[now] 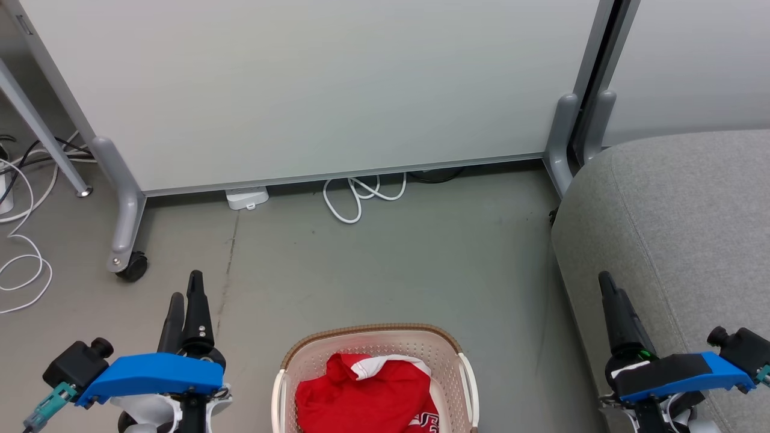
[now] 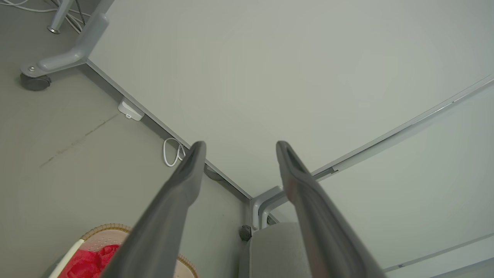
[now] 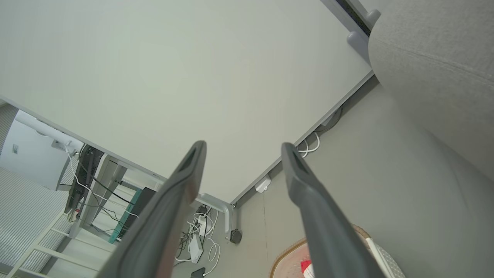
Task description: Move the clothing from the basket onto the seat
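Note:
The cream basket (image 1: 373,331) with a brown rim stands on the floor at the bottom centre. The red clothing (image 1: 367,397) with white trim lies crumpled inside it. At the right is the light grey seat (image 1: 680,228). My left gripper (image 1: 186,288) hovers left of the basket, open and holding nothing. My right gripper (image 1: 607,285) is over the seat's left edge, right of the basket. The left wrist view shows the left gripper (image 2: 240,144) open, with the basket (image 2: 104,227), clothing (image 2: 90,262) and seat (image 2: 274,247) below. In the right wrist view the right gripper (image 3: 243,146) is open beside the seat (image 3: 436,58) and the basket (image 3: 285,255).
A pale partition panel (image 1: 313,90) on grey legs with a castor (image 1: 133,266) closes off the back. White cables (image 1: 361,195) and a white adaptor (image 1: 246,197) lie at its foot. More cables (image 1: 24,258) trail at the far left. Grey floor (image 1: 391,264) stretches between basket and panel.

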Robot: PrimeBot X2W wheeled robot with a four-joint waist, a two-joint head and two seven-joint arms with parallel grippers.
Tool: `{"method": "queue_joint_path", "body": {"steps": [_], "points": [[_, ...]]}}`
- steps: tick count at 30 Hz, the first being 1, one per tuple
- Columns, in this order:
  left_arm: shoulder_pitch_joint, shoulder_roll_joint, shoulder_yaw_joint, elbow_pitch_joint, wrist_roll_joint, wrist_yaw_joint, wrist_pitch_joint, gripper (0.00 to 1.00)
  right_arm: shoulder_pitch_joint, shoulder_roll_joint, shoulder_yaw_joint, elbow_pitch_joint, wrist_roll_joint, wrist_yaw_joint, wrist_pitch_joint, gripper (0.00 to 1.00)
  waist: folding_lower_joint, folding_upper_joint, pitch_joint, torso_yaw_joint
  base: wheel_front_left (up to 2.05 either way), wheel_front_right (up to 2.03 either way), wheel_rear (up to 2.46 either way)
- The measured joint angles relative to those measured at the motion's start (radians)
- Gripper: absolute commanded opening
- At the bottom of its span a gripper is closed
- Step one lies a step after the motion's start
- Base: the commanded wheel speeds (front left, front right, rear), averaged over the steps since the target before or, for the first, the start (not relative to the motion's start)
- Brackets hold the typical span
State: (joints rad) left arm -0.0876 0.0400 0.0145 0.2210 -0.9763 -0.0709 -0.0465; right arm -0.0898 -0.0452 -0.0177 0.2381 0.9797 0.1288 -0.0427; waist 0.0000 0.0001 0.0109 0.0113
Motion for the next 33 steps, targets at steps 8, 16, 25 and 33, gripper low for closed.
{"method": "queue_joint_path", "body": {"steps": [8,16,25,33], "points": [[-0.008,0.001,-0.031,0.014,0.147,0.010,-0.027,1.00,-0.005,0.000,0.013,0.015,-0.124,0.000,-0.029,1.00,0.0000,0.0000,0.000,0.004,0.00,0.00,0.00],[-0.014,0.002,-0.057,0.028,0.280,0.018,-0.054,1.00,-0.012,0.000,0.026,0.039,-0.237,0.000,-0.057,1.00,0.0000,0.0000,0.000,0.006,0.00,0.00,0.00],[-0.023,0.003,-0.082,0.044,0.392,0.019,-0.080,1.00,-0.023,-0.001,0.034,0.058,-0.342,0.000,-0.083,1.00,0.0000,0.0000,0.001,0.010,0.00,0.00,0.00],[-0.028,0.004,-0.094,0.057,0.477,0.022,-0.101,1.00,-0.028,-0.001,0.040,0.073,-0.431,0.000,-0.104,1.00,0.0000,0.0000,0.001,0.013,0.00,0.00,0.00]]}}
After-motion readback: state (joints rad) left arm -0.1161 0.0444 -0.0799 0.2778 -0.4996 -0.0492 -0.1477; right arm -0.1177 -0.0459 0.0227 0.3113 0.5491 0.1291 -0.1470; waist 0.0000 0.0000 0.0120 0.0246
